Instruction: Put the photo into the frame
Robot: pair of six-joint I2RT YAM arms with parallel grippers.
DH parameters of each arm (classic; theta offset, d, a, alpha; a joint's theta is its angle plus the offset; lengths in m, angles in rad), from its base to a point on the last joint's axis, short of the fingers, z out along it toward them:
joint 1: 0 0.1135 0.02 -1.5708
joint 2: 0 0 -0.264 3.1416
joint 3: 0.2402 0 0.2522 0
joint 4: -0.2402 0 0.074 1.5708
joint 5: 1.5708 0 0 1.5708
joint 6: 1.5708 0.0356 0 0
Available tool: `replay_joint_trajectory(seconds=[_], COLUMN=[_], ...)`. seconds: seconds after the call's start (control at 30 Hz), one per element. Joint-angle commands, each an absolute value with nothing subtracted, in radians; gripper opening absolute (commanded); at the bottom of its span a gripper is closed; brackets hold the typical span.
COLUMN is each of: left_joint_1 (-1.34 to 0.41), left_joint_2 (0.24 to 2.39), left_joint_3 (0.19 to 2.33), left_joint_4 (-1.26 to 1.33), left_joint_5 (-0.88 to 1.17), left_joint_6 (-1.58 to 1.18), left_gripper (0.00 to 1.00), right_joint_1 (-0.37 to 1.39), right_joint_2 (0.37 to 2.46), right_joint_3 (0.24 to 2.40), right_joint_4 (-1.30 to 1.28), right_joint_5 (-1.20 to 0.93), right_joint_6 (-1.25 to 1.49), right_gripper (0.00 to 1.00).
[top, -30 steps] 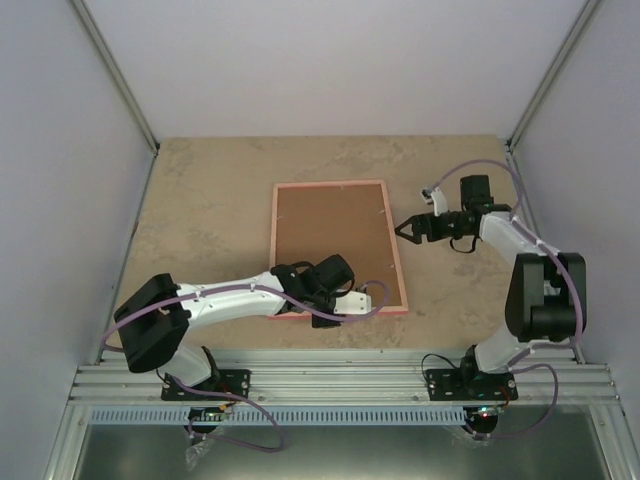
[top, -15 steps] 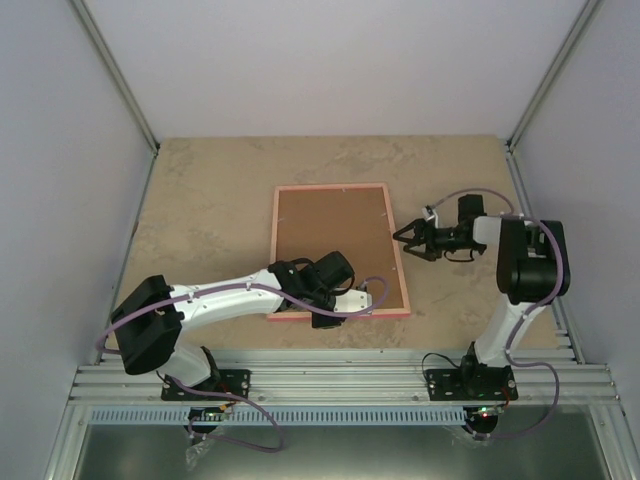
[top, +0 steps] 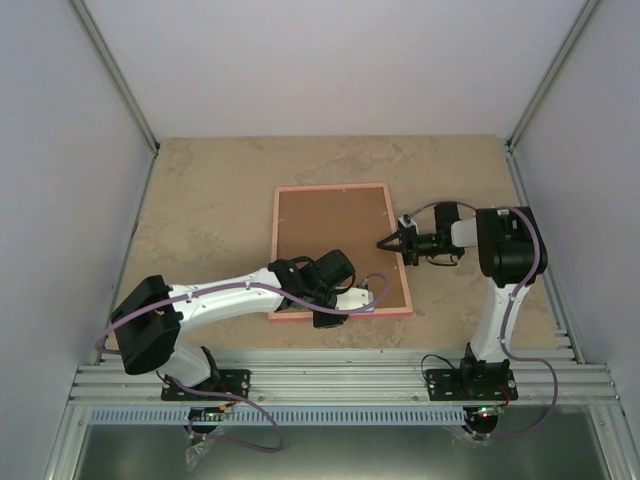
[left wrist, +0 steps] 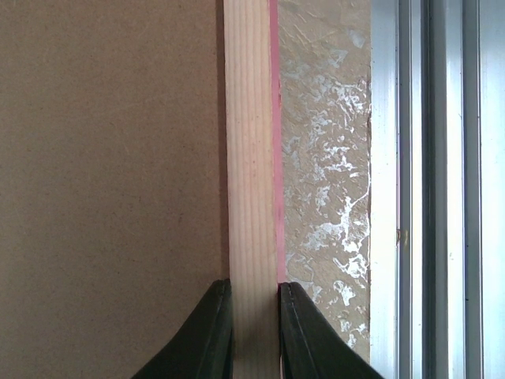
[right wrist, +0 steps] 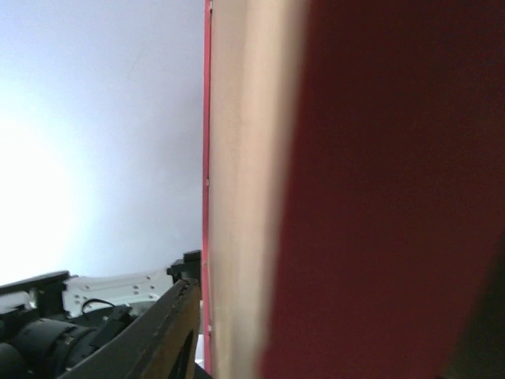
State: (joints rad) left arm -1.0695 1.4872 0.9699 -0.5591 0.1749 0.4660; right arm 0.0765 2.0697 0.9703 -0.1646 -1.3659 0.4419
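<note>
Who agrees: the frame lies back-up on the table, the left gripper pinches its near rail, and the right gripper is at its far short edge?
Not quite. The right gripper is at the right long edge of the frame, not its far short edge, as the top external view shows. The frame does lie back-up on the table, the left gripper pinching its near rail.

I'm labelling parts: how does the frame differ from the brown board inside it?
The frame is a narrow pinkish border; the brown board is a wide plain panel filling it. The left gripper pinches the frame's near rail, not the brown board. Both are flat rectangles.
</note>
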Motion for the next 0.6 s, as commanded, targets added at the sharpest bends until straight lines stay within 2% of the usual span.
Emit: replay_joint_trajectory(seconds=[0.0,0.13,0.27,0.3,0.57], left_joint_1=[-1.072,-1.071,-1.072,-1.071,-0.894], left_joint_2=[1.442,1.407,1.363,1.354,1.273], left_joint_3=[1.0,1.018,1.052,1.067,1.313], left_joint_4=[-0.515,-0.539,-0.571,-0.591,-0.775], left_joint_5=[0.176,0.157,0.112,0.102,0.237], left_joint_6=[0.431,0.405,0.387,0.391,0.436], left_gripper=[0.0,0.03,0.21,0.26,0.95], right_joint_1=[0.058,0.046,0.024,0.013,-0.058], right_joint_2=[2.011,1.924,1.847,1.829,1.7], right_joint_3=[0.948,0.923,0.948,0.962,1.228], right_joint_4=[-0.085,-0.046,-0.058,-0.072,-0.359], right_joint_5=[-1.407,-1.399,-1.401,-1.4,-1.373], right_joint_6=[0.513,0.556,0.567,0.566,0.4], right_gripper=[0.34,0.19,0.02,0.01,0.01])
